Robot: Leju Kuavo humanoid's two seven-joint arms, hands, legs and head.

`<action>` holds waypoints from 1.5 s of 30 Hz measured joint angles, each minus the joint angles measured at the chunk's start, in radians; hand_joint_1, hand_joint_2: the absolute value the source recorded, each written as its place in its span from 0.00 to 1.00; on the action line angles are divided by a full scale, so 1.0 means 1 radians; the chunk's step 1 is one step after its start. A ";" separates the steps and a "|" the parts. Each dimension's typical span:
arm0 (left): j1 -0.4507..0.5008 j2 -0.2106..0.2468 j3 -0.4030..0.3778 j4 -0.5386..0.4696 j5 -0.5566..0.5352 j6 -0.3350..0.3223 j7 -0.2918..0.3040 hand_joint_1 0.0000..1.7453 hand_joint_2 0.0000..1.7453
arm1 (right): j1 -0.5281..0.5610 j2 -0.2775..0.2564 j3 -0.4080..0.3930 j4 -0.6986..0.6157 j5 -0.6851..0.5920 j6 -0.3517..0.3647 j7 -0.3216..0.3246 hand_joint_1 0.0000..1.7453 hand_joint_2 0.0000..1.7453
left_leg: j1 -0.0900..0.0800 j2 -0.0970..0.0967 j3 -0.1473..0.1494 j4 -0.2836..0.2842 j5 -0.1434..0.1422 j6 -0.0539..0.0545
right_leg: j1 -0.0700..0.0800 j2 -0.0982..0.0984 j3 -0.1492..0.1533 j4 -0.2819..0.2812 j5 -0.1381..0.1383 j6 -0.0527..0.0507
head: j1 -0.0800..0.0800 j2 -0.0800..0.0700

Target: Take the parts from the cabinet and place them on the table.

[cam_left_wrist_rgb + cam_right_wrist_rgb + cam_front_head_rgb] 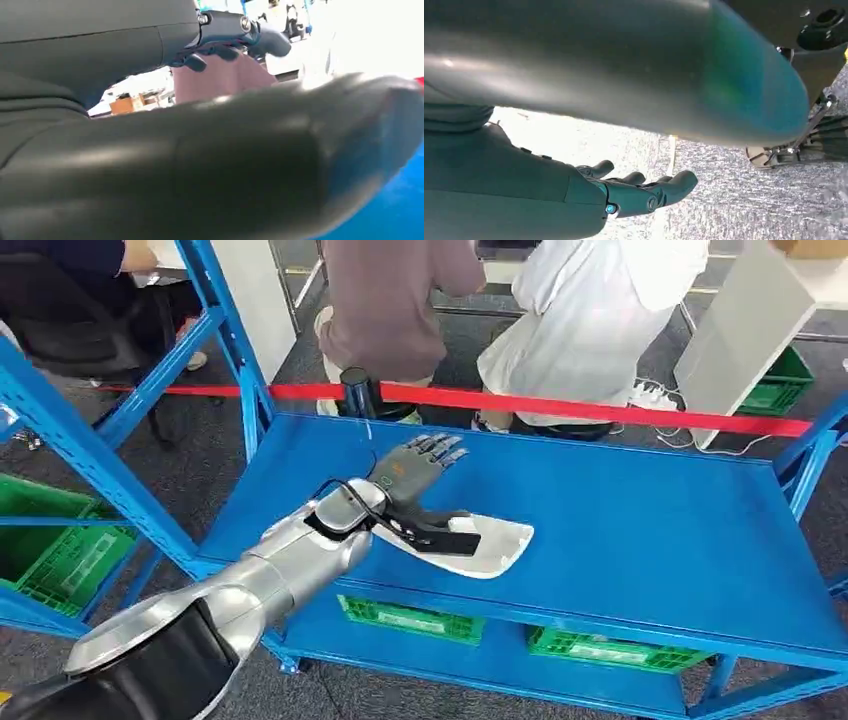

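— Left hand [418, 472]? Fingers [440, 448] spread apart, thumb lying across the white part [490, 545], gripping nothing.
— And the part? Flat on the blue tabletop [640, 530], near its front edge.
— Right hand [574, 195]? Hanging over grey floor [744, 200], fingers loosely apart, holding nothing.
— Beyond? Red tape [600, 408], two people, green crates [410, 618] below.
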 joint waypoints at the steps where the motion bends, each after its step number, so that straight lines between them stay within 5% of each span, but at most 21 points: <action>1: 0.000 -0.001 0.002 0.000 0.000 -0.005 -0.007 0.00 0.00 | 0.000 -0.001 0.000 0.000 0.000 0.000 0.002 0.00 0.00 | -0.001 0.001 -0.004 0.000 0.001 0.001 | -0.001 0.000 -0.001 -0.005 -0.007 -0.021 | 0.002 0.000; 2: 0.000 -0.002 0.002 0.000 0.000 -0.006 -0.014 0.00 0.00 | 0.000 -0.001 0.000 0.000 0.000 0.000 0.003 0.00 0.00 | -0.003 0.000 -0.008 0.001 0.006 0.009 | -0.001 0.002 0.000 -0.011 0.002 -0.021 | 0.003 0.000; 4: 0.001 -0.005 0.003 0.000 0.000 -0.007 -0.027 0.00 0.00 | 0.001 0.000 -0.001 0.000 0.000 0.000 0.003 0.00 0.00 | -0.006 0.000 -0.014 0.002 0.013 0.017 | -0.005 0.002 0.003 -0.023 0.022 0.006 | 0.005 0.000; 7: 0.003 -0.009 0.003 0.000 0.000 -0.008 -0.042 0.00 0.00 | 0.001 -0.001 -0.001 0.000 0.000 0.000 0.002 0.00 0.00 | -0.006 0.000 -0.020 0.003 0.020 0.022 | -0.005 0.003 0.002 -0.032 0.040 0.015 | 0.005 0.000; 32: 0.031 -0.028 0.005 -0.005 -0.012 -0.058 -0.087 0.00 0.00 | 0.002 0.000 -0.021 0.000 -0.010 -0.005 -0.008 0.00 0.00 | -0.007 0.000 -0.027 0.003 0.023 0.024 | -0.005 0.004 -0.003 -0.037 0.046 0.018 | 0.005 0.000; 45: 0.051 0.013 0.002 -0.005 -0.044 -0.067 -0.118 0.00 0.00 | 0.002 0.000 -0.024 0.000 0.000 0.002 -0.014 0.00 0.00 | -0.006 0.000 -0.027 0.003 0.023 0.024 | -0.004 0.004 -0.004 -0.037 0.046 0.018 | 0.005 0.000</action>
